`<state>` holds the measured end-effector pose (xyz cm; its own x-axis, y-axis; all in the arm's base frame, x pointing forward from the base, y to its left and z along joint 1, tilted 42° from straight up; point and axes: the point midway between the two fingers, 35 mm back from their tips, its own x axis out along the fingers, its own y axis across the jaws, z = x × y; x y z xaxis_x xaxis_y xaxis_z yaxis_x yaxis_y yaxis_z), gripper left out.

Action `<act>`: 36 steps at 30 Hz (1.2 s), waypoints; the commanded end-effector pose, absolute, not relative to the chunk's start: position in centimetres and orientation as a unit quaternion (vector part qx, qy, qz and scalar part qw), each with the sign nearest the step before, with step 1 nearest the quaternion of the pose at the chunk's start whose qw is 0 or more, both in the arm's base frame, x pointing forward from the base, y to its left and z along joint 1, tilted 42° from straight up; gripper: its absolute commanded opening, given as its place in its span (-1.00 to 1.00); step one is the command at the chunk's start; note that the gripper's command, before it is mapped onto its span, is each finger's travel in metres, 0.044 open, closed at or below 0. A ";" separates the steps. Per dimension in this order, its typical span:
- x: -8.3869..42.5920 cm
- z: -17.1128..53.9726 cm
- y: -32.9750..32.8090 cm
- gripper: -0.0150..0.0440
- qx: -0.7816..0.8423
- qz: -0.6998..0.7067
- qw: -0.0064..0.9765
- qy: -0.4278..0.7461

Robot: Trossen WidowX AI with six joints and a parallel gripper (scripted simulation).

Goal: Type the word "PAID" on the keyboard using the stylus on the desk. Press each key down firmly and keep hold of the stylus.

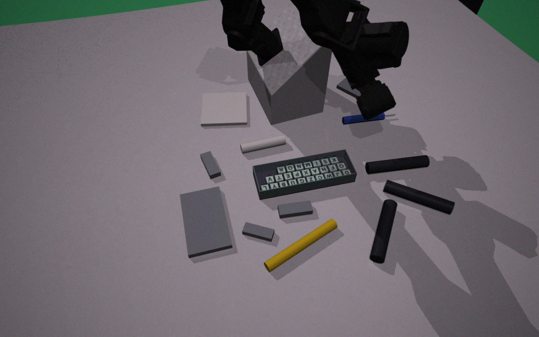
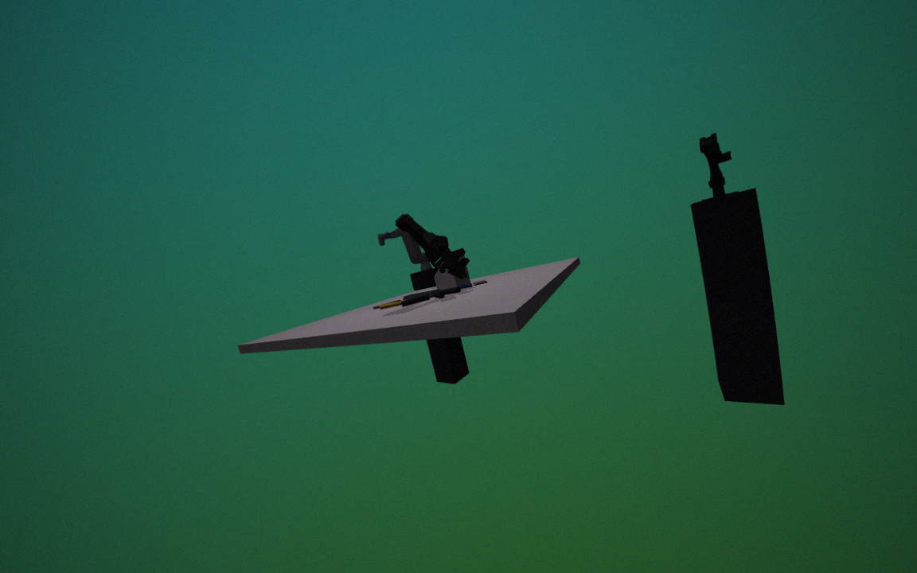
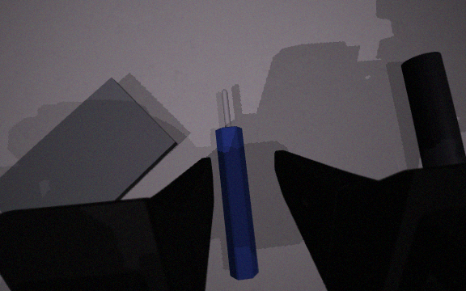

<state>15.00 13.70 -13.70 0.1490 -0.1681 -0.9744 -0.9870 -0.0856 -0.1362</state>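
Observation:
The stylus [image 1: 353, 120] [image 3: 239, 202] is a blue hexagonal rod with a thin pale metal tip, lying on the desk. My gripper [image 3: 243, 162] is open above it. In the wrist view the stylus runs between the two fingers, nearer the left one, with gaps on both sides. The fingertips are hidden in the top view. The keyboard [image 1: 305, 188] is a dark tray of pale keys, upside down in that view. Its P key [image 1: 297, 174] and A key [image 1: 314, 171] are in the middle row, the I key [image 1: 316, 163] in the top row, the D key [image 1: 346, 172] at the right.
A grey plate [image 1: 343, 86] [image 3: 83, 149] lies beside the stylus. A tall grey block [image 1: 298, 98] stands behind the keyboard. A white cylinder [image 1: 263, 144], a yellow cylinder [image 1: 301, 245], three black cylinders, a white slab [image 1: 223, 108] and several grey blocks lie around the keyboard.

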 end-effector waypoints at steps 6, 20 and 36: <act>14.8 -14.2 13.1 0.02 -0.596 0.436 0.465 0.488; 14.9 -14.6 12.7 0.02 -0.596 0.436 0.465 0.488; 15.0 -15.3 12.2 0.02 -0.596 0.436 0.465 0.488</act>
<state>15.19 12.63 -15.05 0.1480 -0.1670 -0.9748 -0.9871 -0.0860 -0.1352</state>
